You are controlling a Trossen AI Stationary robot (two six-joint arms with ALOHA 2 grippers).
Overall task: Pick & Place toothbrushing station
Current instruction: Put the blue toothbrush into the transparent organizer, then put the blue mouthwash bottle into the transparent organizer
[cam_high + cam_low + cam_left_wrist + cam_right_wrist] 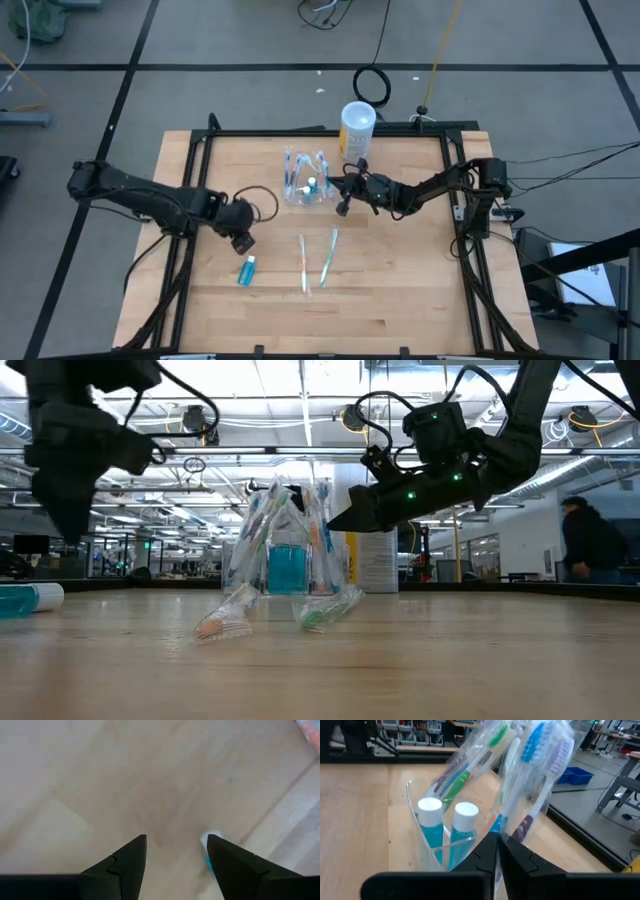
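A wooden tabletop (400, 290) fills the middle of the overhead frame, with a dark arm reaching in from each side.

Slightly above the centre of the overhead frame stands a clear plastic holder (305, 192). It contains wrapped toothbrushes (520, 765) with green, blue and white parts, standing up and leaning against one another, and two teal tubes with white caps (447, 822) side by side.

The right gripper (343, 208) is just to the right of the holder, right of centre in the overhead frame. In its wrist view its two dark fingers (485, 860) are pressed almost together, with only a sliver of a gap, right next to the holder's clear wall. Whether they pinch anything cannot be told.

The left gripper (243, 241) hangs left of centre in the overhead frame. Its fingers (125, 865) are spread apart over bare wood and hold nothing. Just below it in the overhead frame, a teal tube (246, 270) lies flat on the tabletop.

Two loose toothbrushes (316, 262) lie side by side below the holder, near the centre of the overhead frame.

A white canister with a yellowish label (356, 128) stands at the upper edge of the tabletop, up and to the right of the holder.

In the level view a person (590, 540) is seen at the far right, in the room behind.
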